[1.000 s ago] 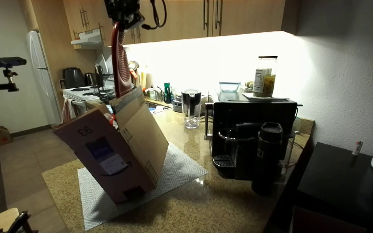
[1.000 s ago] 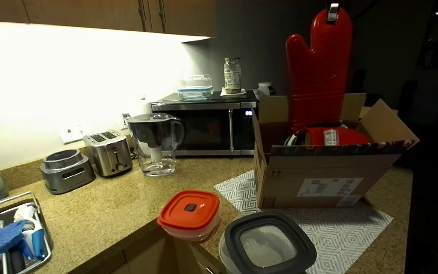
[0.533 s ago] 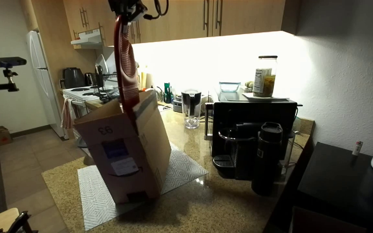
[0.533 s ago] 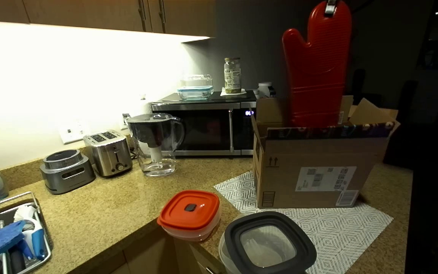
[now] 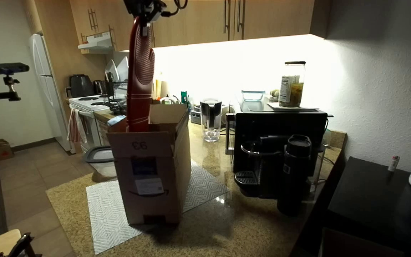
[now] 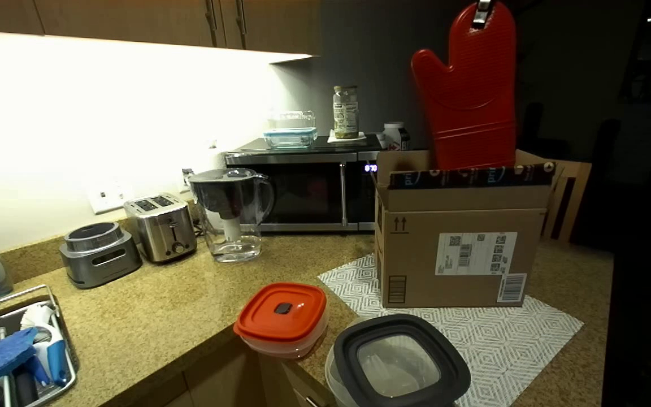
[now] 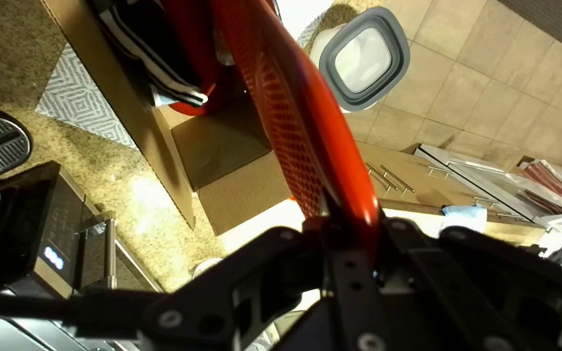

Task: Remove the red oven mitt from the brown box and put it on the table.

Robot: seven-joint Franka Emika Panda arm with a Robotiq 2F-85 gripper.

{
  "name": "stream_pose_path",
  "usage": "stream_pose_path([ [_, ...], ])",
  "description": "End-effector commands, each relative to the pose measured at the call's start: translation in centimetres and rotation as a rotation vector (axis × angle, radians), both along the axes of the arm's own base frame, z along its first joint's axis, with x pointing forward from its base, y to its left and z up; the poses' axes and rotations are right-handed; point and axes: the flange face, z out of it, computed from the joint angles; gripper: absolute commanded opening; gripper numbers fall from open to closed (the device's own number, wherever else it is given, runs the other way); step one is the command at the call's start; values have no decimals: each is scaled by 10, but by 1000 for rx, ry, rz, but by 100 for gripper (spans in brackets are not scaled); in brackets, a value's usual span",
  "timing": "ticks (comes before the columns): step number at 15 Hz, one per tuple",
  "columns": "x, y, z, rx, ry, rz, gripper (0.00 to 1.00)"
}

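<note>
The brown cardboard carton [image 6: 461, 223] has rocked from a lean to nearly upright, partly on the patterned mat [image 6: 506, 345], so the red oven mitt [image 6: 469, 93] probably drags it less. The mitt's cuff is hidden by the carton's upper edge, likely still inside; more lift seems needed before the worktop [image 6: 190, 299]. The pincer [image 7: 356, 226], its gap nearly closed, pinches the mitt's finger end.

In an exterior view, a red-lidded tub [image 6: 282, 317] sits just beside a grey-lidded tub [image 6: 398, 362]. Beyond those 2, a pitcher [image 6: 231, 213] stands beside a toaster [image 6: 161, 228].
</note>
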Motion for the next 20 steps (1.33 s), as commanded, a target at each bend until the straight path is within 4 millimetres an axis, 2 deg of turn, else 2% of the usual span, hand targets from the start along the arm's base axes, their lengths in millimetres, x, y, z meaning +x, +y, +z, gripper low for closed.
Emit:
stream_pose_path([
  [1, -14, 8, 8, -40, -32, -45, 3],
  [13, -44, -23, 57, -81, -119, -222, 3],
  [20, -64, -34, 88, -73, -167, -235, 3],
])
